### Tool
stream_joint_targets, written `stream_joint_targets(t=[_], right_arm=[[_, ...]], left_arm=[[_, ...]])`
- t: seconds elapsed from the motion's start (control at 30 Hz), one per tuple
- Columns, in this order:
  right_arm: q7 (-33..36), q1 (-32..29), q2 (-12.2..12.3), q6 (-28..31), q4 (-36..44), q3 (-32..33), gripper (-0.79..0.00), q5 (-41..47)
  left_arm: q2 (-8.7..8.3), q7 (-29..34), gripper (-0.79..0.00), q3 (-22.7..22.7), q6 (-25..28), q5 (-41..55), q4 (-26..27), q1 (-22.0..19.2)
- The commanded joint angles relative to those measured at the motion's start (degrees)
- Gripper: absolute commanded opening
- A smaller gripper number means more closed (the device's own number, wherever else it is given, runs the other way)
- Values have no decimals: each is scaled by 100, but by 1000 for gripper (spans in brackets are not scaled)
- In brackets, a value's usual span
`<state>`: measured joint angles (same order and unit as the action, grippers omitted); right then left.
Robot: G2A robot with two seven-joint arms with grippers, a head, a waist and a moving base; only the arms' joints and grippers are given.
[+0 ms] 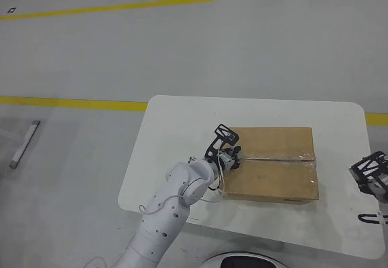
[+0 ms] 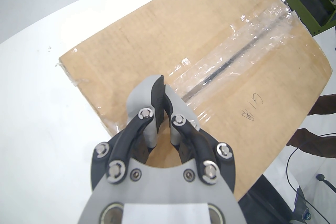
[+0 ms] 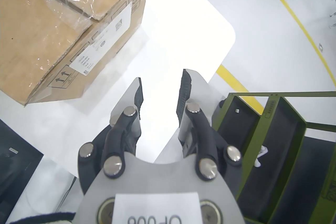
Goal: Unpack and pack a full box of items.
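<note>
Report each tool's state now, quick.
Left tool: closed, holding nothing, over the box at its taped seam.
Right tool: open, holding nothing.

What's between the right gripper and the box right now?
Just a bare stretch of white table between the open right gripper and the box, plain in the right wrist view.

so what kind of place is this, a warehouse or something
Probably a warehouse or industrial test hall: a bare grey floor with yellow lines, a taped cardboard box on a white table, and a green metal rack beside it.
</note>
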<state>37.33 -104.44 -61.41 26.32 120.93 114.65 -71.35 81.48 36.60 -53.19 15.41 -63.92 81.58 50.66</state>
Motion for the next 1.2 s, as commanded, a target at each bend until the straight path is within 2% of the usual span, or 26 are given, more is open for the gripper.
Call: stream_joint_targets(t=[0.0, 0.07, 0.13, 0.2, 0.33, 0.4, 0.47, 0.53, 0.57, 0.6, 0.7, 0.77, 0.8, 0.93, 0.97, 1.0, 1.17], right_arm=[[-49, -5, -3, 32, -73, 45, -422, 250], [-129, 3, -7, 38, -153, 144, -446, 556], [-276, 14, -16, 79, -241, 238, -545, 1059], [-399, 42, -21, 187, -298, 258, -785, 1576], [-516, 175, -27, 328, -405, 60, -785, 2503], [-561, 259, -26, 423, -442, -86, -785, 2826], [-641, 345, -28, 468, -499, -209, -785, 3098], [-712, 459, -31, 515, -601, -366, -785, 3466], [-714, 522, -29, 553, -642, -445, -785, 3610], [-698, 586, -28, 580, -671, -543, -785, 3752], [-603, 842, -21, 515, -733, -864, -785, 3931], [-582, 979, -25, 417, -784, -1057, -785, 4030], [-583, 1065, -27, 361, -823, -1159, -785, 4069], [-589, 1412, -41, 244, -1081, -1606, -785, 4215], [-600, 1507, -44, 216, -1155, -1701, -785, 4180], [-626, 1593, -48, 202, -1228, -1795, -785, 4134], [-787, 1848, -61, 158, -1507, -2089, -785, 3976]], left_arm=[[-1, 8, -785, -2, -3, -3, 18, 10], [-2, 16, -776, -9, -4, 5, 42, 25], [-4, 22, -708, -17, -2, 11, 65, 42], [-8, 32, -662, -21, 7, 6, 88, 63], [-15, 26, -659, -48, 74, 60, 147, 98], [-21, 4, -576, -89, 66, 99, 200, 120], [-29, 18, -416, -124, 61, 107, 254, 138], [-38, 27, -400, -155, 55, 111, 300, 167], [-42, 27, -357, -170, 50, 118, 322, 182], [-45, 30, -259, -179, 48, 115, 338, 196], [-55, 24, -228, -195, 62, 112, 369, 238], [-57, 22, -277, -194, 74, 116, 385, 255], [-59, 18, -277, -195, 78, 116, 402, 261], [-72, -43, -160, -266, 32, 143, 539, 316], [-79, -53, -102, -301, 12, 150, 585, 342], [-88, -55, -3, -346, -10, 164, 642, 374], [-164, -96, 0, -749, -198, 297, 1129, 660]])
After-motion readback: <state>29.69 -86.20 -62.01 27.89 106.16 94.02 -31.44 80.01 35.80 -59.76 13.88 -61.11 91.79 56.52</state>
